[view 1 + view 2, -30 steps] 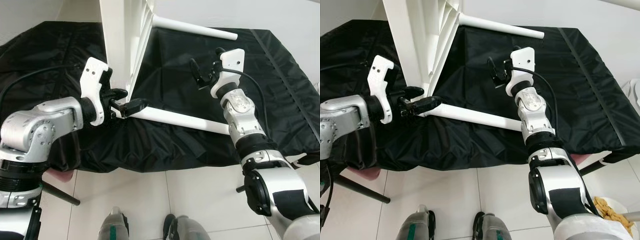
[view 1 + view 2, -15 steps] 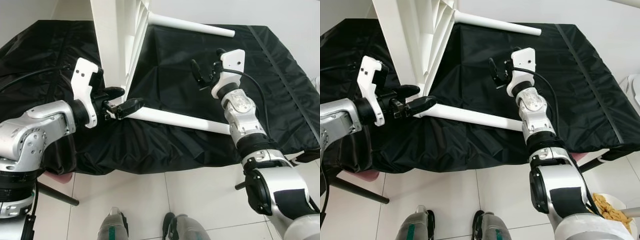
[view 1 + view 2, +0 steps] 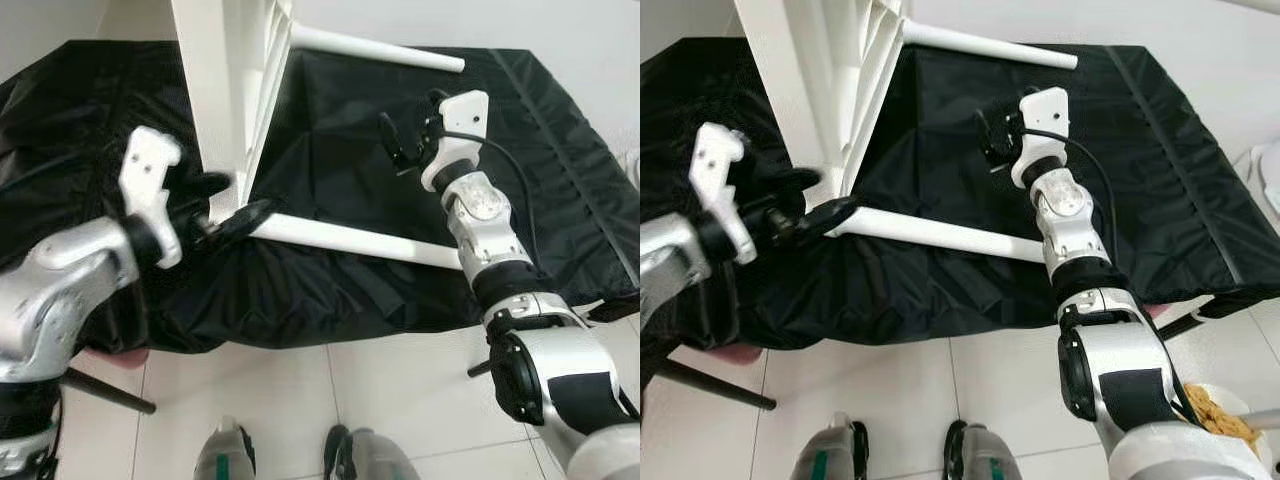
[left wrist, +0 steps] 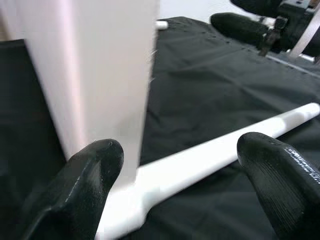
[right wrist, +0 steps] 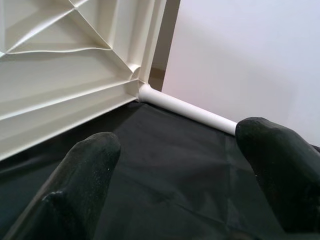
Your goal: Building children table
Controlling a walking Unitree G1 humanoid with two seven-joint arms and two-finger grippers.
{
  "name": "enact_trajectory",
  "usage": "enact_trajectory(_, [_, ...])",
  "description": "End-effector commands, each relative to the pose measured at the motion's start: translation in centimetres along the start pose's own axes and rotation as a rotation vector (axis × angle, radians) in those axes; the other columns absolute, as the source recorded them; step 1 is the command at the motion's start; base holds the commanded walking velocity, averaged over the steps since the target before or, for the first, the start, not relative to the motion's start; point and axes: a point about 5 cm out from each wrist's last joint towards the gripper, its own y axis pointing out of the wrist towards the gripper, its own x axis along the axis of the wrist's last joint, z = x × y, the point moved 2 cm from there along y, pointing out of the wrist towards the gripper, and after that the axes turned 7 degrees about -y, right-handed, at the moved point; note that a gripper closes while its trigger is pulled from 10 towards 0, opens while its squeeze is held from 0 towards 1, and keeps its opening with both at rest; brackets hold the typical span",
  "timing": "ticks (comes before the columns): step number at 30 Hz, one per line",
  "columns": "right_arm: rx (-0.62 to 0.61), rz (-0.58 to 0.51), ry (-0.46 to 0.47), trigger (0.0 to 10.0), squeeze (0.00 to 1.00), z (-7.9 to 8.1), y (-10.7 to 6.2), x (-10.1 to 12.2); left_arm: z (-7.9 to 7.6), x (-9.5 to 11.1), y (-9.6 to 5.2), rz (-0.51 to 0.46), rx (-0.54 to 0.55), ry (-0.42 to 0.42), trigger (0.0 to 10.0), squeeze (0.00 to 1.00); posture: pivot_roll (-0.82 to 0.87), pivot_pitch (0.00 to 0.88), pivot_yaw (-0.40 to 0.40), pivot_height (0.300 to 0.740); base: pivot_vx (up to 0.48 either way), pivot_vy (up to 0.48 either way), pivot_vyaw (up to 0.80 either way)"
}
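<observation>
— Where is the table top?
— White table top [image 3: 228, 90], standing on edge on the black cloth [image 3: 340, 150], ribbed underside toward the right arm. Two white legs attached: near leg [image 3: 350, 240] running from the top's lower corner out over the cloth, far leg [image 3: 380, 48] jutting from the top's far corner, beyond the near one.

— And the left arm?
— Bent at the elbow, forearm reaching in toward the table top's lower corner. Left gripper [image 3: 228, 205] with fingers spread, right by where the near leg joins the top; contact with the leg not clear.

— The right one?
— Stretched forward over the cloth, wrist cocked back toward the table top. Right gripper [image 3: 400, 145] with fingers apart, empty, hovering between the two legs, well clear of the top.

— Counts?
— One top, two legs, two grippers. Robot's two feet [image 3: 300, 455] on pale floor tiles [image 3: 400, 390], on the near side of the cloth.
</observation>
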Motion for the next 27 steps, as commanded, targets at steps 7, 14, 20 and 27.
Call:
enact_trajectory(7, [0.025, 0.019, -0.02, 10.0, 0.0, 0.1, -0.2, -0.6, 0.1, 0.3, -2.6, -0.043, 0.059, 0.122, 10.0, 0.0, 0.15, 0.11, -0.087, 0.74, 0.0, 0.0, 0.0])
enact_trajectory(14, [0.052, 0.023, -0.016, 10.0, 0.0, 0.9, -0.2, -0.8, 2.1, -1.6, -2.4, 0.021, 0.251, 0.081, 10.0, 0.0, 0.17, 0.092, -0.102, 0.74, 0.0, 0.0, 0.0])
enact_trajectory(20, [0.076, 0.027, -0.003, 10.0, 0.0, 2.0, -0.5, -1.2, 4.4, -2.4, -1.8, 0.015, 0.501, 0.124, 10.0, 0.0, 0.17, 0.078, -0.107, 0.74, 0.0, 0.0, 0.0])
enact_trajectory(27, [0.076, 0.033, 0.004, 10.0, 0.0, 2.1, -0.7, -1.4, 4.6, -2.5, -1.8, 0.033, 0.55, 0.2, 10.0, 0.0, 0.18, 0.076, -0.105, 0.74, 0.0, 0.0, 0.0])
